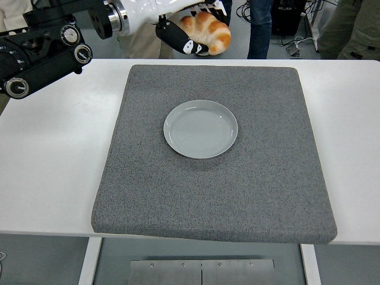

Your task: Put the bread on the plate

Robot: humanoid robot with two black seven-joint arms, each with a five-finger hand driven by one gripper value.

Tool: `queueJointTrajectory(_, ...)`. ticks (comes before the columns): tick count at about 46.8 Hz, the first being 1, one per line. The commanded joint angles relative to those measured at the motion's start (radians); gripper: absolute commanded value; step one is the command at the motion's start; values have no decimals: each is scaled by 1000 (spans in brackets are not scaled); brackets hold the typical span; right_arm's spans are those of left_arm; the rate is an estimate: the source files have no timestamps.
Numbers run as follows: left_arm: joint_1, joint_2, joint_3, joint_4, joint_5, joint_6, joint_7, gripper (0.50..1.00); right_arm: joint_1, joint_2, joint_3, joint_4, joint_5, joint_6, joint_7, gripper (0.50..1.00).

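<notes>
A golden-brown bread roll [208, 33] is held up in the air by my left hand [189, 37], whose black fingers curl under and around it. Roll and hand hang above the far edge of the grey mat [148, 190], at the top of the picture. A round pale grey plate [200, 128] lies flat near the mat's middle, nothing on it, well below and slightly right of the hand. My left arm [47, 41] reaches in from the upper left. My right arm is out of sight.
The grey mat covers most of the white table [53, 154]. Legs and shoes of people [261, 29] stand beyond the table's far edge. Cables and dark equipment [291, 18] lie on the floor behind them.
</notes>
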Motion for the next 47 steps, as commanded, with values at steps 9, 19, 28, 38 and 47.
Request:
queueJointTrajectory(9,-6,-101,37,54,28,7,1,500,0,0,0,0,0,0,0,1000)
queueJointTrajectory(19,16,-149,57,92,57,36,0,500,0,0,0,0,0,0,0,1000)
queueJointTrajectory(28,45,-172,96,98,105,62,1,500,0,0,0,0,0,0,0,1000)
queueJointTrajectory(38,94,-192,158,132,110,127,1,500,0,0,0,0,0,0,0,1000)
queueJointTrajectory(47,131,-241,224,203,116,185,-8,500,0,0,0,0,0,0,0,1000)
